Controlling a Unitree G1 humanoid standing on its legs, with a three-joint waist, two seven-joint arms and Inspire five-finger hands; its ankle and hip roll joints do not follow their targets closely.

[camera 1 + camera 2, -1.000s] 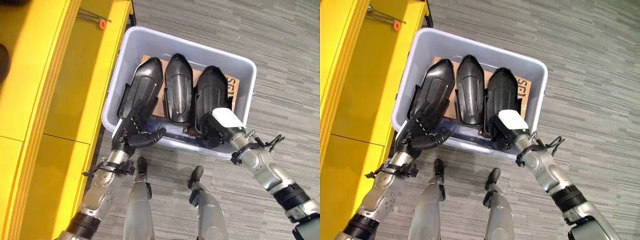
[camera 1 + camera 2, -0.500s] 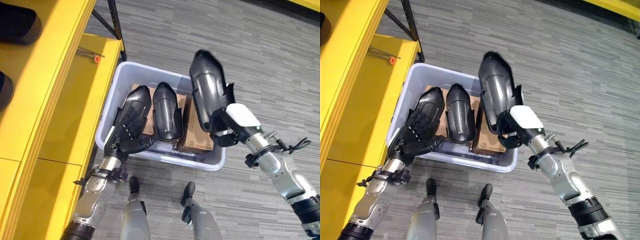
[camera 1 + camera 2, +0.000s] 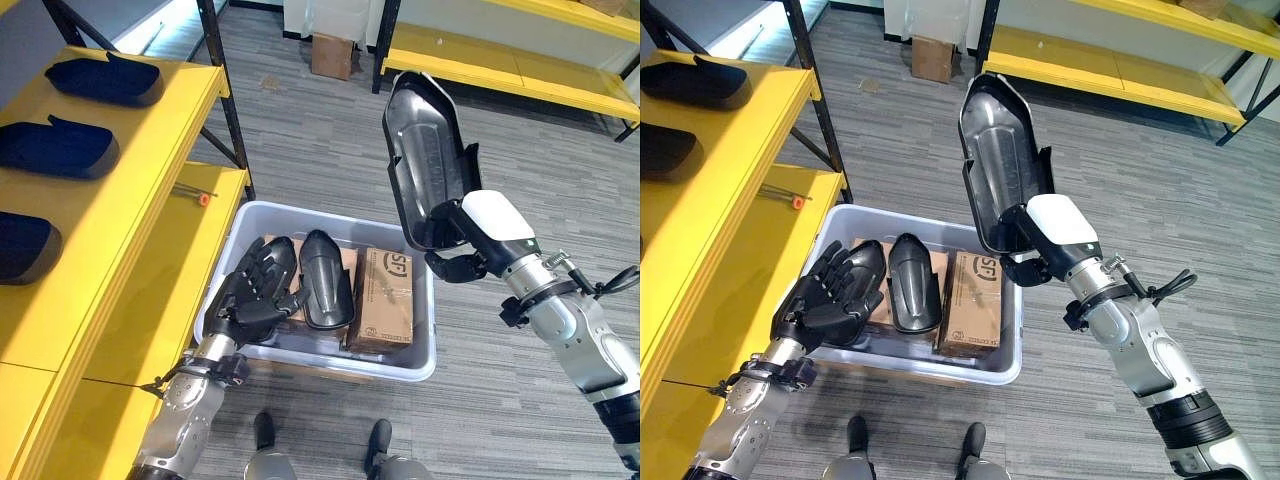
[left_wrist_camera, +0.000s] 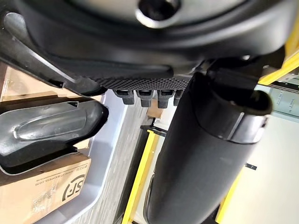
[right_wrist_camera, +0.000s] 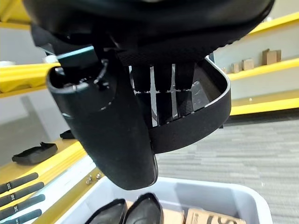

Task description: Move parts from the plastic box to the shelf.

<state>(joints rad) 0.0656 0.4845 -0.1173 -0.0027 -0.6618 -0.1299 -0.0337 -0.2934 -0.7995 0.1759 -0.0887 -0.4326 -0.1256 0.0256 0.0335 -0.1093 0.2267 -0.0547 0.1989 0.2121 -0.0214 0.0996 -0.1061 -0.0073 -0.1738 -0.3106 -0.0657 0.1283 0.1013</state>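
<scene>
We are holding one black part (image 3: 425, 160) up above the plastic box (image 3: 395, 362) with our right robot hand (image 3: 462, 255); its fingers are curling round the part's lower edge, and the right wrist view is showing them hooked inside the shell's rim. The part is standing nearly upright, clear of the box and not yet over the yellow shelf (image 3: 120, 190) that is running along the box's left side.

Our left robot hand (image 3: 252, 300) is hovering above the leftmost part in the box (image 3: 272, 262), fingers spread flat over its back, with the thumb open alongside; we judge that it is held above the shell rather than clamped round it.

Counting: two black parts are lying in the box, the one under our left robot hand and another (image 3: 326, 280) just beside it toward the middle. One cardboard carton (image 3: 383, 300) is lying in the box's right half. With the lifted one, that is making three parts off the shelf.

On the upper shelf level left of the box, three dark parts (image 3: 105, 78) are sitting in a row. We judge those to be delivered already, so the task is looking roughly half done: one part is in transit and two are waiting. On the lower shelf level near the box, a thin rod with an orange tip (image 3: 195, 195) is lying.
</scene>
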